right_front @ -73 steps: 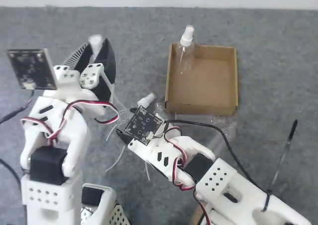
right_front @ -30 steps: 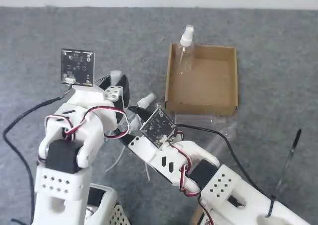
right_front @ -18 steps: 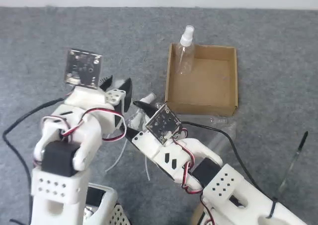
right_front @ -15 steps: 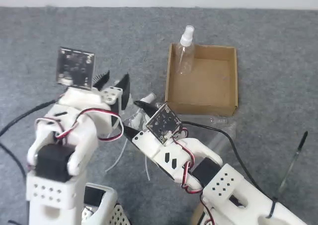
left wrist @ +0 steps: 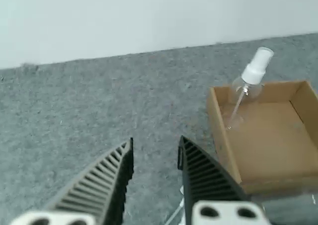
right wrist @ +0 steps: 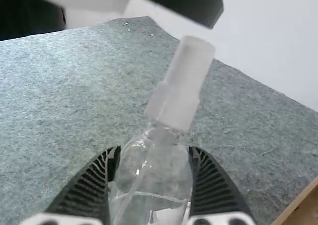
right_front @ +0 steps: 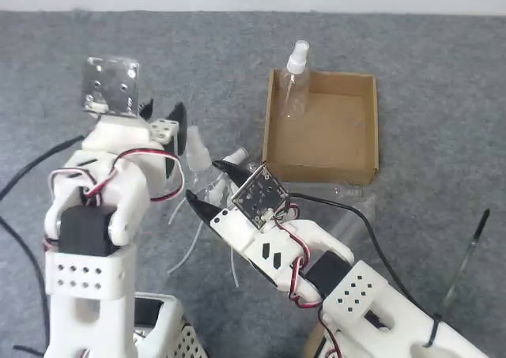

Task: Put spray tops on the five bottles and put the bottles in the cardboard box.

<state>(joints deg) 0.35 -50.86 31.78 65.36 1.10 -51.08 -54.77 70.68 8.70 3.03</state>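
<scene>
Clear plastic sits between the fingers of my right gripper [right wrist: 153, 156]. I am pinching a bottle [right wrist: 151, 178] by its body and holding it upright, low enough that the neck stays free. A white spray top [right wrist: 181, 83] sits on that neck, though I cannot tell whether it is fully seated.

My left gripper [left wrist: 156, 143] is partly open with nothing in it. It hangs just above and beside the top, apart from it, which I judge is the right place either to press the top home or to clear off.

From above, the bottle is over the grey mat [right_front: 427, 58] between my two arms, near the cardboard box [right_front: 316, 171] but outside it. One capped bottle [right_front: 294, 77] stands in the box's far corner, so I reckon this one goes in beside it.
</scene>
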